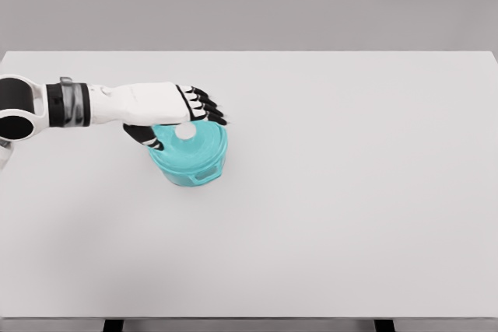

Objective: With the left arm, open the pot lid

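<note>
My left hand (167,110) is out over the pot (189,157), reaching in from the left edge; the forearm lies level across the desk (350,192); the pot sits left of the middle of the desk, teal, upright, a small handle facing me on its near side; the lid (198,141) is on it, same teal, with a white knob (185,132) on top; my palm covers the far left part of the lid; my fingers (208,106) are dark at the tips, curled a little and bunched just past the knob; my thumb (146,138) comes down on the near left side of the lid; knob sits between thumb and fingers, narrow gap there; whether I actually grip the knob, I cannot tell.
</note>
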`<state>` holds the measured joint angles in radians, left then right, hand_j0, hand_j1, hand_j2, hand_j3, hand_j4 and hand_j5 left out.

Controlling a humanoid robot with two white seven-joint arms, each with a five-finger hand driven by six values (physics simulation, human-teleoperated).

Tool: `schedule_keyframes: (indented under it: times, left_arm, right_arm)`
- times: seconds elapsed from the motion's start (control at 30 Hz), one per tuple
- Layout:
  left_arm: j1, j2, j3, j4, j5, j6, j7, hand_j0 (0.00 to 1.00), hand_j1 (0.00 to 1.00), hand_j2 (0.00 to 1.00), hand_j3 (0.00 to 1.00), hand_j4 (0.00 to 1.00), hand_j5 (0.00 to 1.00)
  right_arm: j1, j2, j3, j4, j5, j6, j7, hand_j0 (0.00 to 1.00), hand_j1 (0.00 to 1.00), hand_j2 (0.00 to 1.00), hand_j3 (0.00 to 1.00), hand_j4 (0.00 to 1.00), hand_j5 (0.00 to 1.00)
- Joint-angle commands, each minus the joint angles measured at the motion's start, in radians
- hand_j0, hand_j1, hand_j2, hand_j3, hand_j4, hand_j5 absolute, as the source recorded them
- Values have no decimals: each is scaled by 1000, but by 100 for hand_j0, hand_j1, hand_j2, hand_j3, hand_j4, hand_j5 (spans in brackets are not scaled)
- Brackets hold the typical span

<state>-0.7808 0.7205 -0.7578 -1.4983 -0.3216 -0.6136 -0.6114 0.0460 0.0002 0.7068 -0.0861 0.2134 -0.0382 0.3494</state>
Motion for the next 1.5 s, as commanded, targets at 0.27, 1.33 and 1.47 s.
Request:
schedule_keyframes:
  times: [0.27, 1.33, 1.47]
  left_arm:
    - [-3, -1, 0, 16, -39, 3, 0, 82, 82, 82, 82, 82, 82]
    - [-11, 2, -15, 32, -79, 3, 0, 50, 50, 50, 50, 50, 50]
    - [-23, 40, -9, 24, -77, 3, 0, 41, 41, 41, 41, 41, 41]
  right_arm:
    - [0, 0, 0, 0, 0, 0, 0, 100, 100, 100, 100, 100, 100]
    - [0, 0, 0, 0, 0, 0, 0, 100, 100, 100, 100, 100, 100]
    - [0, 0, 0, 0, 0, 0, 0, 100, 100, 100, 100, 100, 100]
